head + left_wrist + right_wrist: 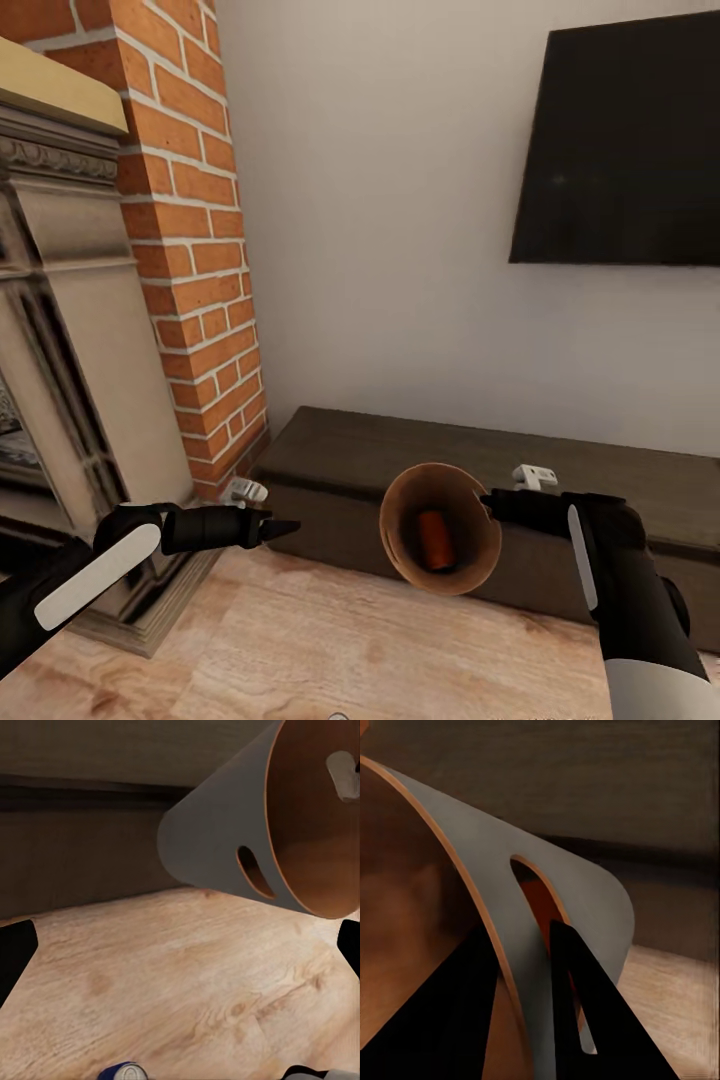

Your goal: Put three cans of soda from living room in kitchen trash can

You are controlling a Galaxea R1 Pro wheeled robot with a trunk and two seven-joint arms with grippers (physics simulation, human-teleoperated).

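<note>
Right wrist view: right gripper (521, 945) clamped on tash can (472, 892) rim beside handle slot, probably stiff, light, smooth; left gripper (283, 527) state unclear.

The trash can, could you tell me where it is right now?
In the head view the trash can hangs tipped just right of centre, its rim pinched by the right gripper, before the dark low cabinet, an orange soda can inside.
</note>
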